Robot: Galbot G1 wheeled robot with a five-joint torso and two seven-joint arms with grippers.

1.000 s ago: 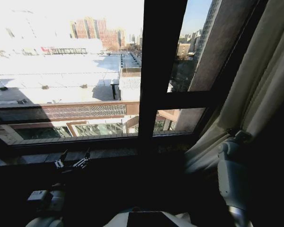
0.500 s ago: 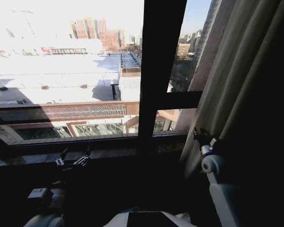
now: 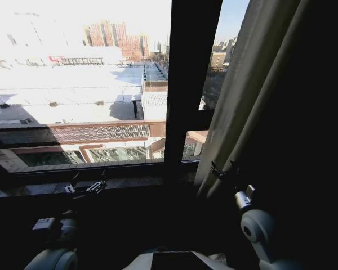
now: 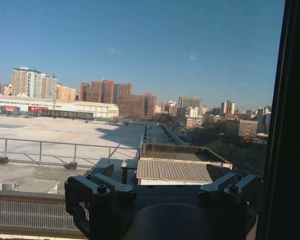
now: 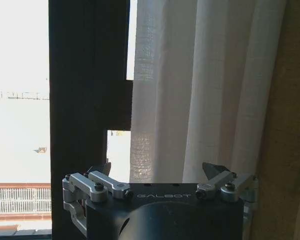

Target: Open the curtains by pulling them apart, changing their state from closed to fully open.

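The curtains (image 3: pixel 245 90) hang bunched at the right of the window, and the glass to their left is bare. In the right wrist view the sheer white pleats (image 5: pixel 190 90) hang just ahead of my right gripper (image 5: pixel 159 172), which is open with nothing between its fingers. In the head view the right gripper (image 3: pixel 222 169) is low against the curtain's left edge. My left gripper (image 3: pixel 84 188) hovers open over the window sill at lower left, and in its own view the left gripper (image 4: pixel 162 172) faces out through the glass.
A thick dark window post (image 3: pixel 188 84) stands just left of the curtain. The window sill (image 3: pixel 129 181) runs below the glass. A thicker beige drape (image 5: pixel 290 125) hangs beside the sheer panel. Rooftops and buildings lie outside.
My right arm has swung left toward the window post, and the curtain's edge has come left with it, covering more of the right pane. The left arm has barely moved.
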